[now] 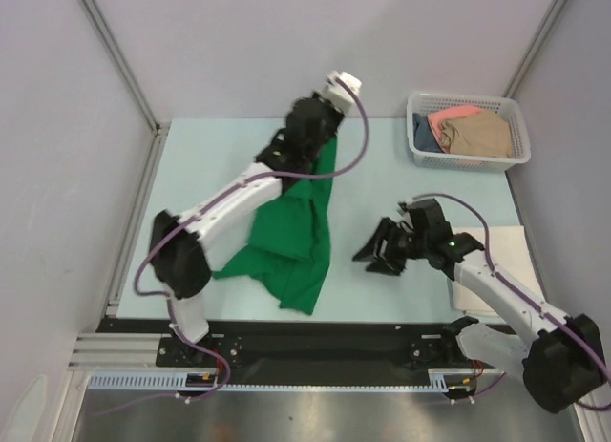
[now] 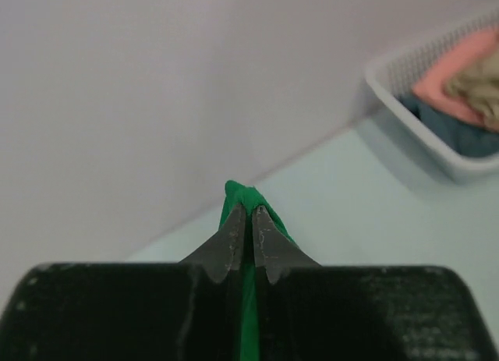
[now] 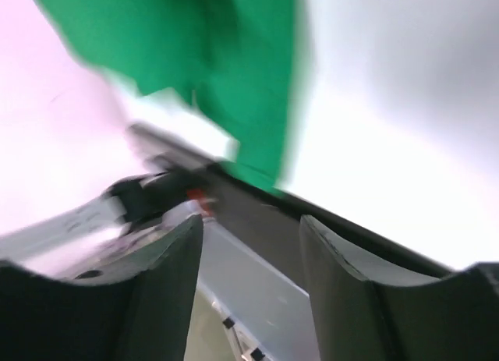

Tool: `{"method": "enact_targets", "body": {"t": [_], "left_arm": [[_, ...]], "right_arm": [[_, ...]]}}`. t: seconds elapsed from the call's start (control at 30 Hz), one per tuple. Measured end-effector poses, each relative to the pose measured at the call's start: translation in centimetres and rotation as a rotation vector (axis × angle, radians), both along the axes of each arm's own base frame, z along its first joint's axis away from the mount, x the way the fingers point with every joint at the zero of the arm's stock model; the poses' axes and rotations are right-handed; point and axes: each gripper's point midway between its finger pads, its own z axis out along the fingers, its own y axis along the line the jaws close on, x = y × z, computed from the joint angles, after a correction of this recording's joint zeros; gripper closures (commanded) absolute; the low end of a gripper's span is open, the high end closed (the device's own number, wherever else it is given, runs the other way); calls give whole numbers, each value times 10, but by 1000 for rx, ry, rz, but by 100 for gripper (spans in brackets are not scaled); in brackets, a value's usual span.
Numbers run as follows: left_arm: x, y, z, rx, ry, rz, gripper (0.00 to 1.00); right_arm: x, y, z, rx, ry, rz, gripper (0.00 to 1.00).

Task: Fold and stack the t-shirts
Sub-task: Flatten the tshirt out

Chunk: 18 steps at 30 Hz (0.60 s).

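A bright green t-shirt (image 1: 296,232) hangs from my left gripper (image 1: 320,132), which is raised over the far middle of the table; the shirt's lower part lies crumpled on the table near the front. In the left wrist view the gripper (image 2: 251,214) is shut on a fold of the green shirt (image 2: 248,199). My right gripper (image 1: 377,251) is open and empty, low over the table to the right of the shirt. The right wrist view is blurred; it shows the green shirt (image 3: 234,65) beyond the open fingers (image 3: 175,283). A cream-white shirt (image 1: 496,261) lies flat under the right arm.
A white mesh basket (image 1: 468,129) at the back right holds salmon-pink, tan and dark blue shirts; it also shows in the left wrist view (image 2: 437,88). Grey walls enclose the table on the left, back and right. A metal rail runs along the front edge.
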Motion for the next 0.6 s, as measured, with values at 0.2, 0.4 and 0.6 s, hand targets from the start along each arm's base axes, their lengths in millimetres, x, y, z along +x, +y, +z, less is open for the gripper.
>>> {"method": "enact_targets", "body": {"t": [0.2,0.4,0.6], "left_arm": [[12,-99,-180,158,342,-118,0],[-10,-100,-193,153,484,-65,0],[-79,-5,-124,4,524,45,3]], "right_arm": [[-29,-100,-31,-194,128,-195,31],[-25,-110,-17,-224,95,-166,25],[7,-110,-28,-289,137,-141,19]]}}
